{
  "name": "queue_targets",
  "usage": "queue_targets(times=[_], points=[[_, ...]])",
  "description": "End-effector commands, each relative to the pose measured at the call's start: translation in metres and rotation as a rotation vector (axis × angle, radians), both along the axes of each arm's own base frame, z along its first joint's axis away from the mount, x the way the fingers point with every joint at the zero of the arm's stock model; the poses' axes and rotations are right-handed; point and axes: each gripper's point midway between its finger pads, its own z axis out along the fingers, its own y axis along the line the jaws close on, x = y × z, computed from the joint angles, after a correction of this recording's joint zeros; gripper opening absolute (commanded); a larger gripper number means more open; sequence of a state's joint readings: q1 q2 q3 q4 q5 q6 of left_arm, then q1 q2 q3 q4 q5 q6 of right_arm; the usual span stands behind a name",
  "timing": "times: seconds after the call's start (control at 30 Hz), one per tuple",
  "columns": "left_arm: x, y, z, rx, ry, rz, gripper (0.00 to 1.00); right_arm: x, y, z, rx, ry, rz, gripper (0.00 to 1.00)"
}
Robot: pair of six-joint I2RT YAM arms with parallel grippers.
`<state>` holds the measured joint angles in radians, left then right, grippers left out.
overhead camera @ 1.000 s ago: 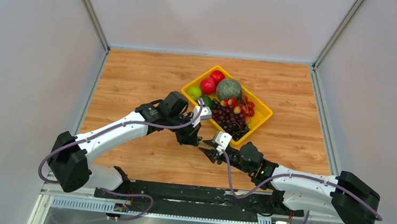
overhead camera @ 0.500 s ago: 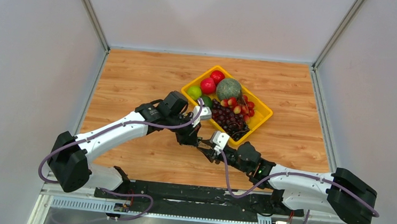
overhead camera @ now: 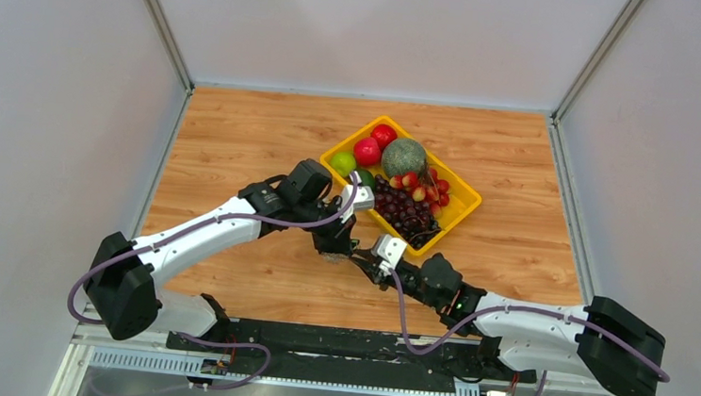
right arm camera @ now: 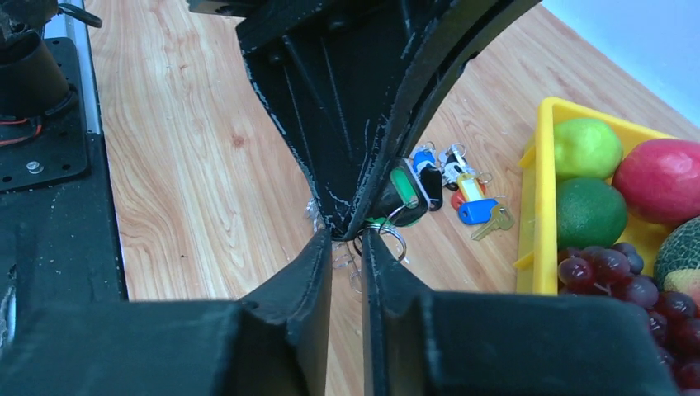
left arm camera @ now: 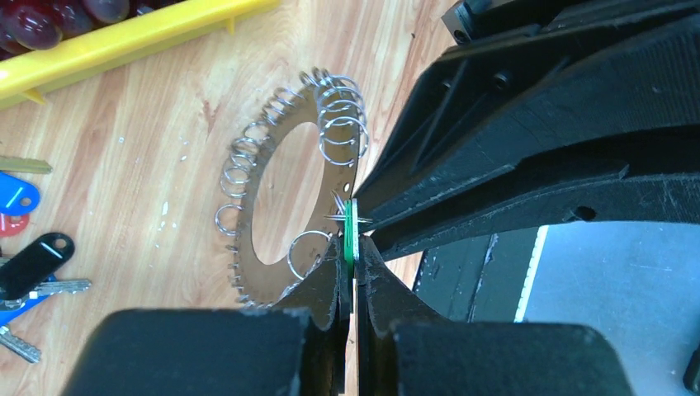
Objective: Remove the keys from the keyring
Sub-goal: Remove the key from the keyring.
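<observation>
The keyring lies on the wood with small split rings along its toothed outer edge. My left gripper is shut on the ring's green tag. My right gripper meets it tip to tip from the opposite side. Its jaws stand a narrow gap apart, with wood showing between them and a thin ring at their tips. In the top view both grippers meet just in front of the yellow tray, hiding the keyring.
A small bunch of coloured keys lies between the grippers and the yellow fruit tray. The tray holds grapes, apples, limes and a melon. The frame's dark base runs along the near table edge.
My right gripper has stayed beside the left gripper, and its jaws have narrowed. The left gripper has stayed in place, shut on the tag.
</observation>
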<state>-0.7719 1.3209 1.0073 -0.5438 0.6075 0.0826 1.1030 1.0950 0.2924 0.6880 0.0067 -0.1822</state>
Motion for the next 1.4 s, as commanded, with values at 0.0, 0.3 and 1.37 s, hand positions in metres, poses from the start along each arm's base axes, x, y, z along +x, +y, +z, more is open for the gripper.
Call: queue_targets(times=[0.0,0.3,1.37], points=[[-0.022,-0.017,0.028,-0.106,0.024,-0.111,0.0,0.019,-0.012,0.027,0.077,-0.078,-0.109,0.12],[-0.015,-0.015,0.028,-0.083,0.008,-0.077,0.0,-0.002,-0.021,0.023,0.062,-0.105,-0.018,0.0],[-0.012,0.001,0.022,0.031,-0.199,-0.066,0.0,0.033,-0.024,0.02,-0.027,0.126,-0.118,0.36]])
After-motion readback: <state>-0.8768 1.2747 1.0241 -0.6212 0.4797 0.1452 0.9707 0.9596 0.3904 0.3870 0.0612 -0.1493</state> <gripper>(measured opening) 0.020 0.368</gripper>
